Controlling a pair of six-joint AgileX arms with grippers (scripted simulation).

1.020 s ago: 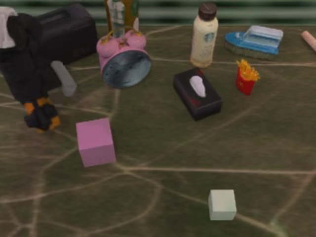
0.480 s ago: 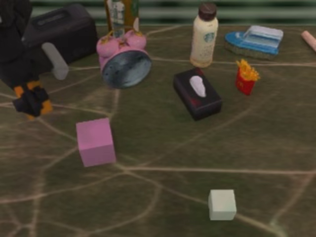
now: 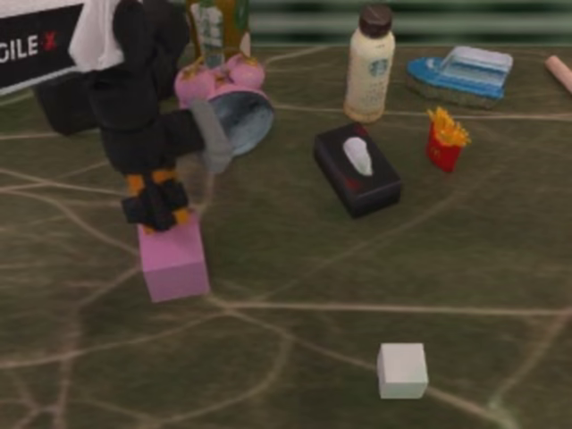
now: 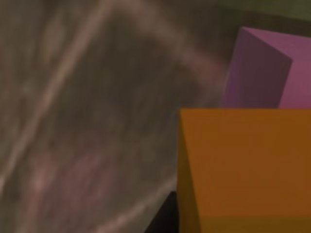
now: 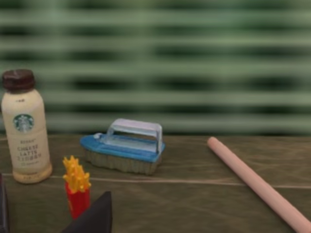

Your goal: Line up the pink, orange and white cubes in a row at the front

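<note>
My left gripper (image 3: 156, 200) is shut on the small orange cube (image 3: 135, 184), which shows only as orange patches between the black fingers. It hovers over the rear edge of the large light pink cube (image 3: 174, 264) at the table's left. In the left wrist view the orange cube (image 4: 248, 170) fills the near corner, with the pink cube (image 4: 272, 68) just beyond it. The off-white cube (image 3: 401, 370) sits alone near the front, right of centre. My right gripper (image 5: 95, 216) is outside the top view, parked low at the front right of the table.
Across the back stand a pink alarm clock (image 3: 234, 98), a cream bottle (image 3: 369, 67), a blue brush (image 3: 460, 73) and a pink rod (image 3: 560, 71). A black tissue box (image 3: 357, 170) and a red fries carton (image 3: 445, 141) lie mid-right.
My left arm has swung from the far left edge to the right, carrying the orange cube to just above the pink cube's rear edge. The pink and white cubes have not moved.
</note>
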